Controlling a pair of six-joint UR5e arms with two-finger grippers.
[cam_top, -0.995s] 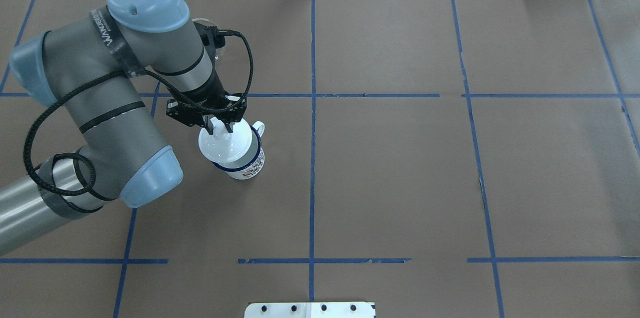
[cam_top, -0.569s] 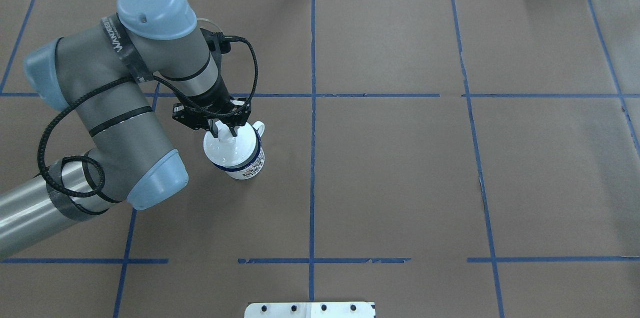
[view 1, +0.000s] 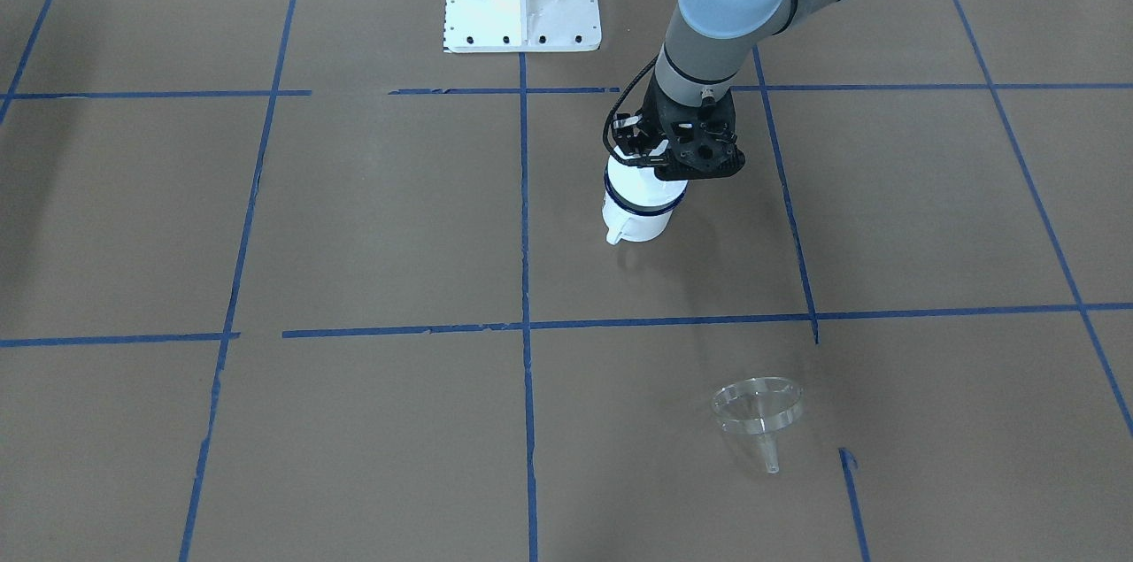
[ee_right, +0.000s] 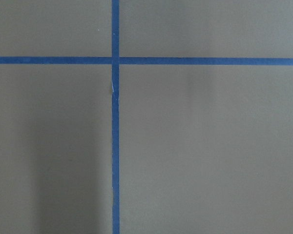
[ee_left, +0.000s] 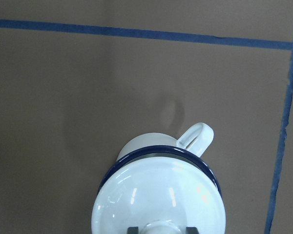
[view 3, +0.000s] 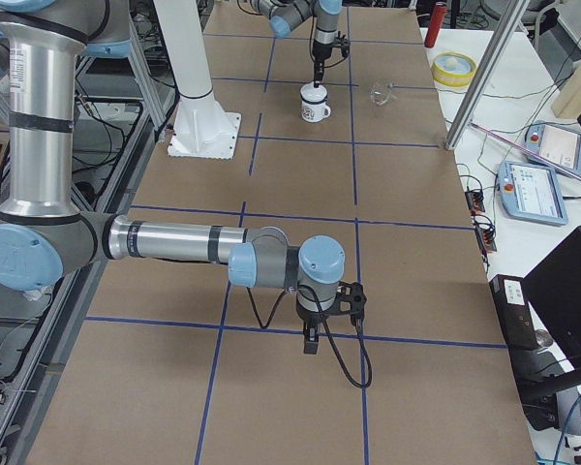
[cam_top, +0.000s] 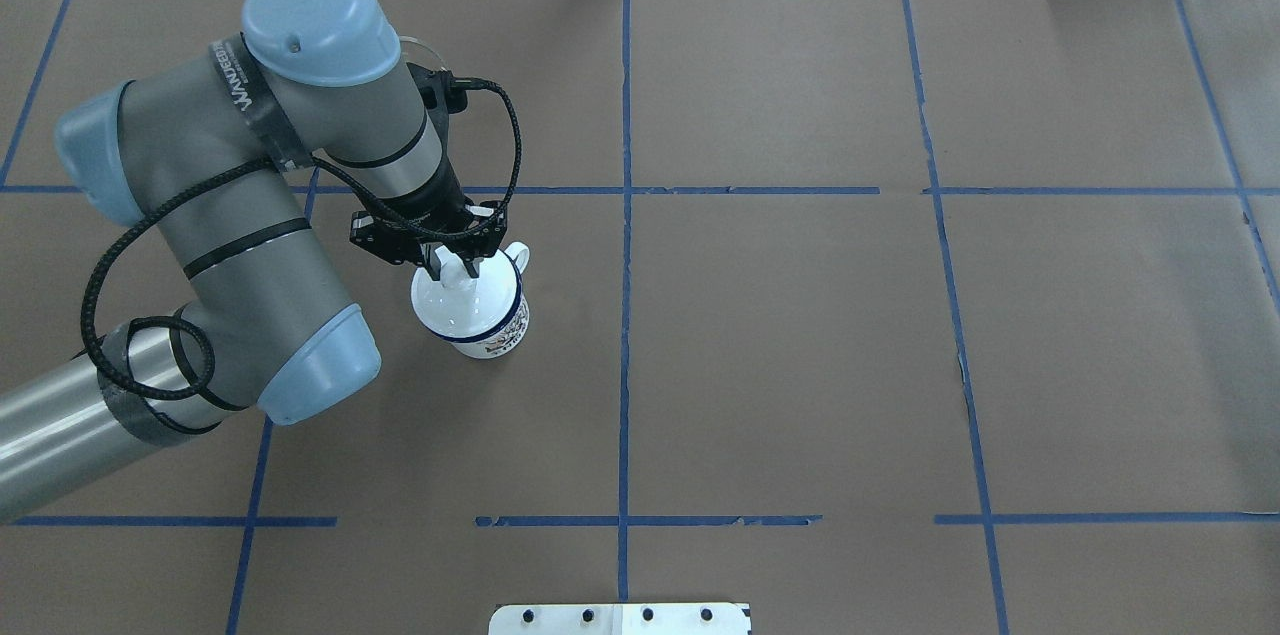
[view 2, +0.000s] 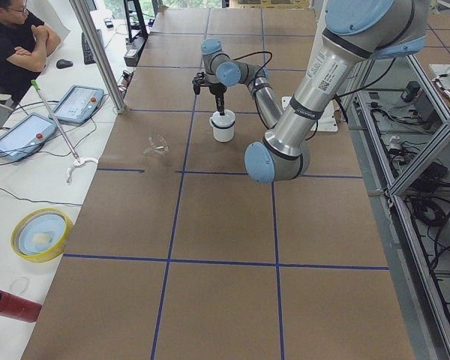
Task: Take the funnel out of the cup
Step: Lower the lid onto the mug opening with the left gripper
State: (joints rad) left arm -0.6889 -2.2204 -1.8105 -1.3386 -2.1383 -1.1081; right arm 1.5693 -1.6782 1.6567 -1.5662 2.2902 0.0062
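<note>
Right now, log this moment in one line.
left fingers: closed on lid knob | lid: on cup | funnel: on table, apart | right arm: away

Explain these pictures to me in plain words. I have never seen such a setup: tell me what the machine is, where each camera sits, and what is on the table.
This is a robot with two jointed arms, each ending in a two-finger claw. Two cameras look down on the brown table, one from behind the robot, one facing it; two look along it from its ends; one rides on each wrist. The left claw is closed on the knob of a white lid that sits on the cup, a white mug with a blue rim. The clear funnel rests on the table, well apart from the cup. The right arm hangs over the table far from both; whether the right claw is open cannot be told.
</note>
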